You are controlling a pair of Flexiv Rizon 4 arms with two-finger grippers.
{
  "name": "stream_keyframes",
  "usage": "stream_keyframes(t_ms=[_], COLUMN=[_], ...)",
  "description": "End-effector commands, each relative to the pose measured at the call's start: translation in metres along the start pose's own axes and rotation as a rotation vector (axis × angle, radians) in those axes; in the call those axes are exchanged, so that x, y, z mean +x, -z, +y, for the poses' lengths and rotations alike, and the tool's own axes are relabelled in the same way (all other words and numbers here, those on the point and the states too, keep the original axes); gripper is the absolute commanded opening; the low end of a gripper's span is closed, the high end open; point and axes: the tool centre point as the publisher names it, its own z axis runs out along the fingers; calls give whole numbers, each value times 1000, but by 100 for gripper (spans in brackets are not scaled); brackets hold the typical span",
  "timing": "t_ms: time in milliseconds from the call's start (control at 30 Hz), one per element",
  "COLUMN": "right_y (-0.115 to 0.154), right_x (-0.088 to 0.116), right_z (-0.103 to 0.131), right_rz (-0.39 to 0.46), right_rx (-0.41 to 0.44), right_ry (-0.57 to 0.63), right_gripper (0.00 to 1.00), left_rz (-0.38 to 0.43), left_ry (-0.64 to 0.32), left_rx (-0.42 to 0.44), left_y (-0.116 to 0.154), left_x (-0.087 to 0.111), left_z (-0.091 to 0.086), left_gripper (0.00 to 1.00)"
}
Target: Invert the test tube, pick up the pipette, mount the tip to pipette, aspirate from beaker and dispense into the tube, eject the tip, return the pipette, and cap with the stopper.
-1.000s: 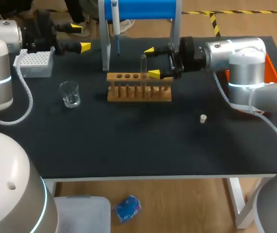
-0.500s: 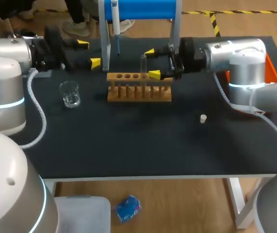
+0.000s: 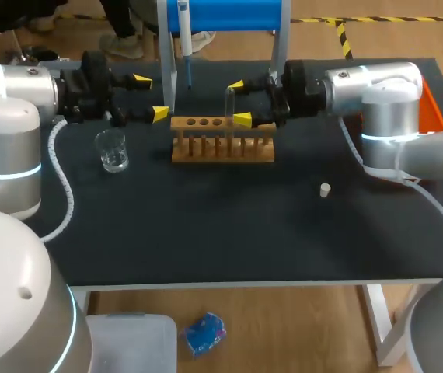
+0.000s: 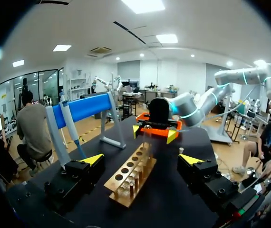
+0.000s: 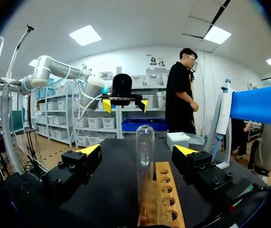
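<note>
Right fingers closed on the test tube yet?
No: the right wrist view shows the test tube standing between the fingers of the right gripper, with a clear gap on each side.

Head view: the pipette (image 3: 183,39) is cut off at the upper edge, and the white stopper (image 3: 325,189) is too small to show detail. Right wrist view: the lower end of the test tube (image 5: 144,152) is hidden inside the wooden rack (image 5: 166,194).

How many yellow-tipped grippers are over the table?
2. The left gripper is just left of the wooden rack; the right gripper is open around the test tube in the rack.
</note>
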Motion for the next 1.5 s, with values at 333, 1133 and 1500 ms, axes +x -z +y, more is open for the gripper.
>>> stream_keyframes(t_ms=[333,1133,1500], right_y=[-15,-13,-13], right_x=[-12,-17,-16], right_z=[-9,-8,3], right_rz=[-2,-15,-21], right_rx=[-7,-17,-23], right_ry=[-28,-32,-16], right_gripper=[100,0,0], left_rz=[17,17,17], left_ry=[2,2,2], left_rx=[-5,-5,-5], left_y=[1,1,1], left_x=[-3,-3,-3], left_z=[0,0,0], left_gripper=[100,100,100])
